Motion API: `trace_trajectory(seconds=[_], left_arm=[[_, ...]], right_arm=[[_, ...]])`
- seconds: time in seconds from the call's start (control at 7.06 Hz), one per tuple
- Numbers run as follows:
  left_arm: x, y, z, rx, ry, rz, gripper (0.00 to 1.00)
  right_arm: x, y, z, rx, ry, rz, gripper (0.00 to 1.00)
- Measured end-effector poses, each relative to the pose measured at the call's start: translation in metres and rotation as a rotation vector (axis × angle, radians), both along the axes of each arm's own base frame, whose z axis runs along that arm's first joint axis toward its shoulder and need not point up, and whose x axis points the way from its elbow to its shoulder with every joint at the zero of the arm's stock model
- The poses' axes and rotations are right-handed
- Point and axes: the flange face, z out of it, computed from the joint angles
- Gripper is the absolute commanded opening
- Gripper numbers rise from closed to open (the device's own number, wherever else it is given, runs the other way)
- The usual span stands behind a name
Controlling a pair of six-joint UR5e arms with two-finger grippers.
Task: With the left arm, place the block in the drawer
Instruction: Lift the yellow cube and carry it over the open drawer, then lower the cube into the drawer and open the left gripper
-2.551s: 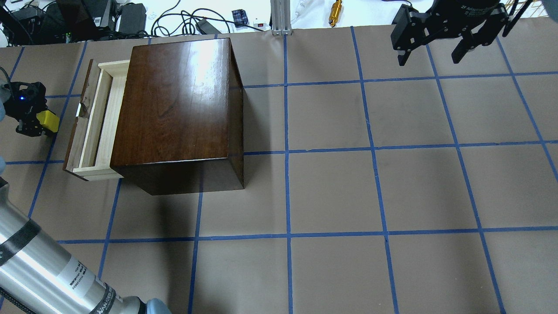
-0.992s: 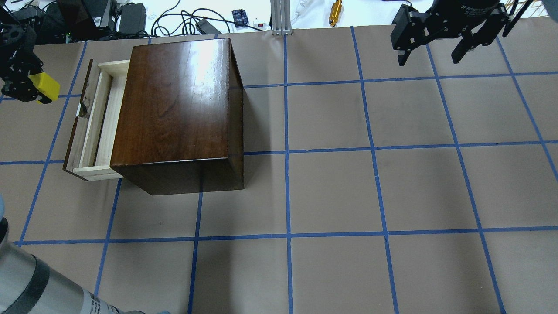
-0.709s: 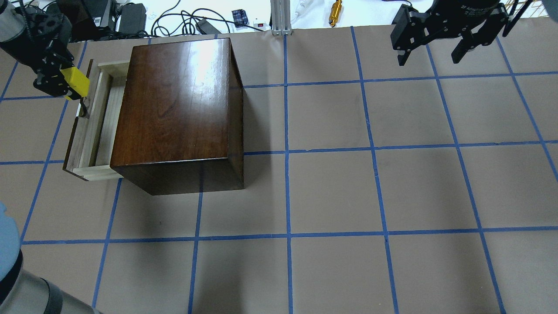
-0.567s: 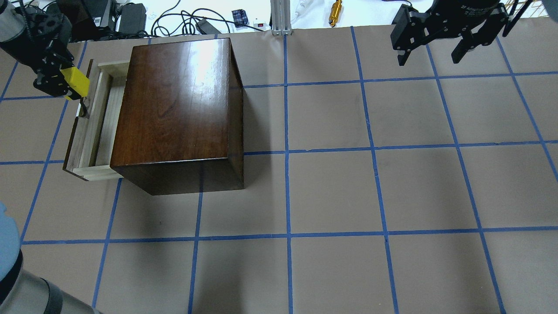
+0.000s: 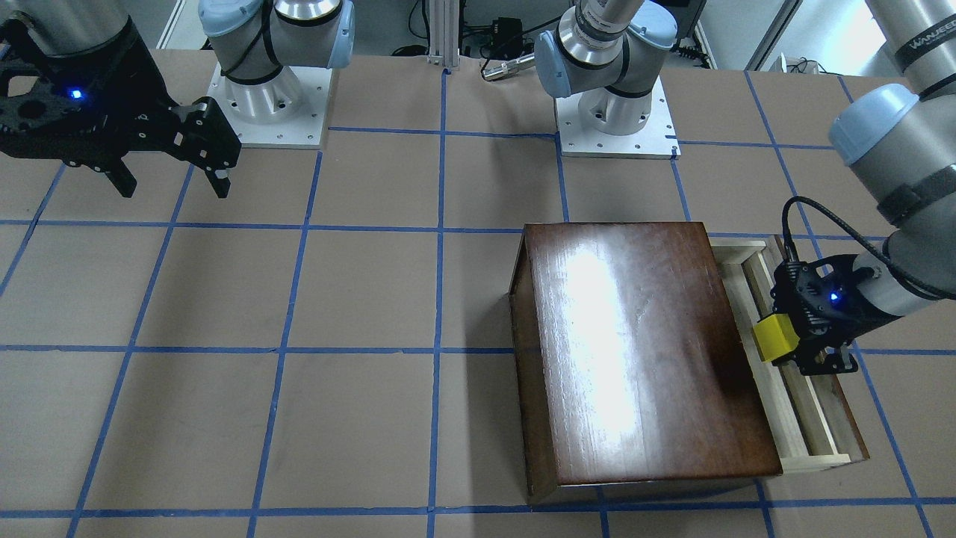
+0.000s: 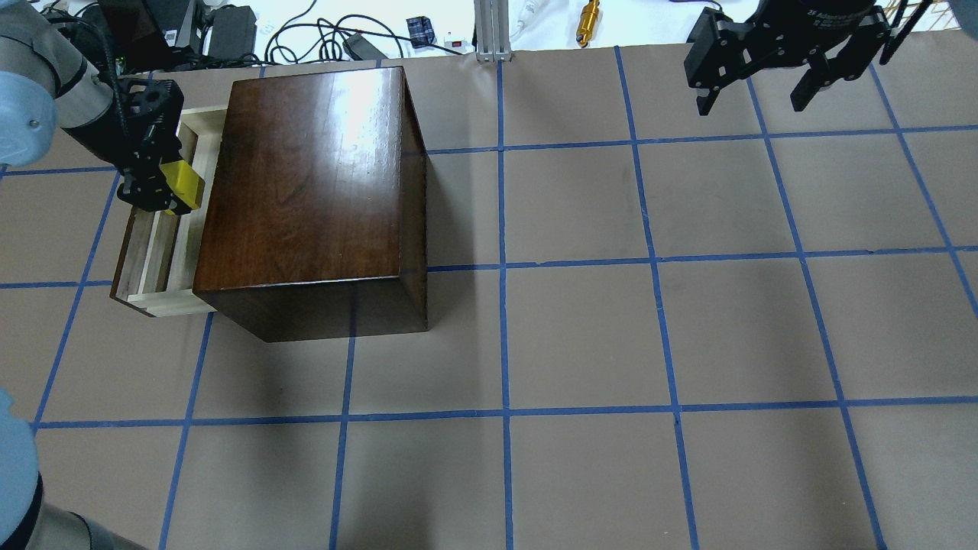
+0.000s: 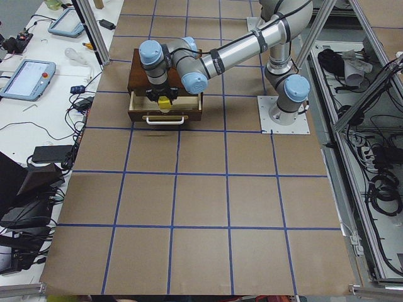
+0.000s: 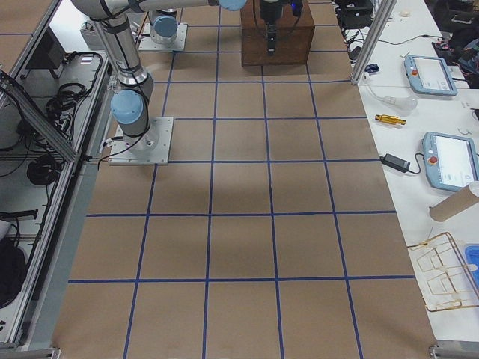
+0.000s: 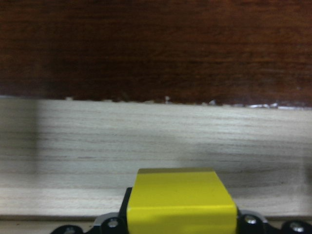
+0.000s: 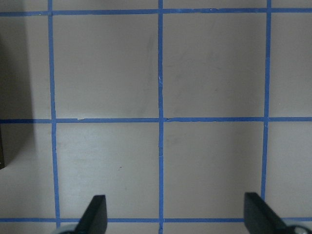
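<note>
My left gripper is shut on the small yellow block and holds it over the open drawer, just left of the dark-brown cabinet. In the front view the block hangs above the drawer's pale-wood tray, close to the cabinet's edge. The left wrist view shows the block between the fingers, with the pale drawer floor below it. My right gripper is open and empty, high over the far right of the table, and its fingers show in the right wrist view.
Cables, power bricks and a brass cylinder lie beyond the table's far edge, beside an aluminium post. The two arm bases stand at the robot's side. The brown table carries a blue tape grid.
My left gripper has carried the yellow block up from the table left of the drawer front and to the right, so it now hangs over the open drawer. The right arm has not moved.
</note>
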Motion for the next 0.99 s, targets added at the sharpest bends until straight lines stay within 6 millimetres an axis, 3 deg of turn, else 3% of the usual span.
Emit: trace_trajectory(seconds=[0.14,0.43,0.71,0.99], left_arm=[[-0.001,0.001,-0.003,0.004,0.004,-0.001,0.77],[-0.002,0.002,-0.008,0.013,0.006,0.004,0.89],[0.000,0.002,-0.009,0.017,0.001,0.009,0.91],[0.002,-0.001,0.009,-0.011,-0.011,0.038,0.91]], right_arm=[[0.000,0.000,0.000,0.000,0.001,0.000,1.00],[0.000,0.000,0.000,0.000,0.000,0.000,1.00],[0.000,0.000,0.000,-0.001,0.000,0.000,1.00],[0.000,0.000,0.001,-0.001,0.000,0.000,1.00]])
